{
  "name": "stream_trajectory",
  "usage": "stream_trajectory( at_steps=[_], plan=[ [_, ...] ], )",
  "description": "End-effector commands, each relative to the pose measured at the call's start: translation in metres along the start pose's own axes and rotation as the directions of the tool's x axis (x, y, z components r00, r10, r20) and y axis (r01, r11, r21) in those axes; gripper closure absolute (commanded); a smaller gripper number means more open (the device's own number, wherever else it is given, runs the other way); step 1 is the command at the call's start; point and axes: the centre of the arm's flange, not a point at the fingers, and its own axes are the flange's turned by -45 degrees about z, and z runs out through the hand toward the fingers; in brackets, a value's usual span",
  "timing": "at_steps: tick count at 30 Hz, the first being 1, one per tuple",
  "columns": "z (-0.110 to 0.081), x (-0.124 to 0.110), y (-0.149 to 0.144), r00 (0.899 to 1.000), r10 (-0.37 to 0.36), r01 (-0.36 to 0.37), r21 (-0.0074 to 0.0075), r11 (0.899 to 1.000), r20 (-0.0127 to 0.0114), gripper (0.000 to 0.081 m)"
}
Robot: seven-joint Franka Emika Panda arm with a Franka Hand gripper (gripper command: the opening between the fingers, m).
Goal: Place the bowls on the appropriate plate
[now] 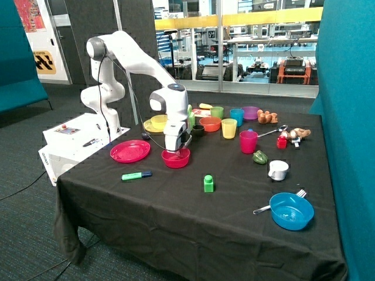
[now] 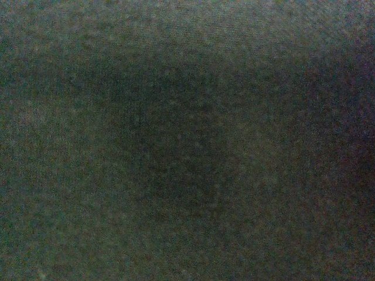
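Observation:
The red-pink bowl (image 1: 176,158) sits on the black tablecloth just beside the red-pink plate (image 1: 130,151), apart from it. My gripper (image 1: 176,150) points straight down at the bowl's back rim, right at or inside it. Behind the arm, the yellow bowl (image 1: 159,121) rests on a yellow plate (image 1: 150,127). The wrist view holds only dark cloth (image 2: 187,140), with no bowl or gripper in it.
A green marker (image 1: 136,175) and a green block (image 1: 208,183) lie in front of the bowl. Cups, an orange bowl (image 1: 210,123) and a pink cup (image 1: 248,141) crowd the back. A blue bowl (image 1: 291,210) with a fork stands near the front corner.

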Motion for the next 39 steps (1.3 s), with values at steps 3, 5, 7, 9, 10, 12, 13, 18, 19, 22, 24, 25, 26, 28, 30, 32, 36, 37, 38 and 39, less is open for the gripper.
stream_trajectory(
  at_steps=[3,5,7,9,10,12,13,18,19,22,24,25,26,28,30,32,36,37,38,39],
  plan=[
    [0.004,-0.003,-0.003,1.0,0.002,-0.002,-0.0034,1.0,0.0029,0.0808],
    [0.004,-0.004,-0.004,1.0,-0.004,0.004,-0.0034,1.0,0.0029,0.0808],
    [0.004,-0.005,-0.004,1.0,0.003,-0.003,-0.0034,1.0,0.0029,0.0808],
    [0.004,-0.007,-0.004,1.0,0.003,-0.003,-0.0034,1.0,0.0029,0.0808],
    [0.004,-0.008,-0.004,1.0,0.003,-0.003,-0.0034,1.0,0.0029,0.0808],
    [0.005,-0.01,-0.005,1.0,0.001,-0.001,-0.0034,1.0,0.0029,0.0808],
    [0.005,-0.012,-0.005,1.0,0.001,-0.001,-0.0034,1.0,0.0029,0.0808],
    [0.005,-0.015,-0.007,1.0,-0.001,0.001,-0.0034,1.0,0.0029,0.0808],
    [0.005,-0.015,-0.007,1.0,-0.002,0.002,-0.0034,1.0,0.0029,0.0808],
    [0.0,-0.017,-0.009,1.0,-0.005,0.005,-0.0034,1.0,0.0029,0.0808],
    [-0.004,-0.018,-0.011,1.0,-0.008,0.008,-0.0034,1.0,0.003,0.0808],
    [-0.008,-0.018,-0.012,1.0,-0.012,0.012,-0.0034,1.0,0.003,0.0808],
    [-0.011,-0.018,-0.014,1.0,-0.012,0.012,-0.0034,1.0,0.003,0.0808],
    [-0.016,-0.019,-0.017,1.0,-0.019,0.019,-0.0033,1.0,0.003,0.0808],
    [-0.021,-0.02,-0.02,1.0,-0.026,0.026,-0.0033,1.0,0.003,0.0808],
    [-0.025,-0.02,-0.023,0.999,-0.032,0.032,-0.0033,0.999,0.003,0.0808],
    [-0.034,-0.021,-0.028,0.999,-0.045,0.045,-0.0033,0.999,0.0031,0.0808],
    [-0.036,-0.021,-0.029,0.999,-0.046,0.046,-0.0033,0.999,0.0031,0.0808],
    [-0.039,-0.021,-0.03,0.999,-0.048,0.048,-0.0033,0.999,0.0031,0.0808],
    [-0.041,-0.021,-0.031,0.999,-0.049,0.049,-0.0033,0.999,0.0031,0.0808]
  ],
)
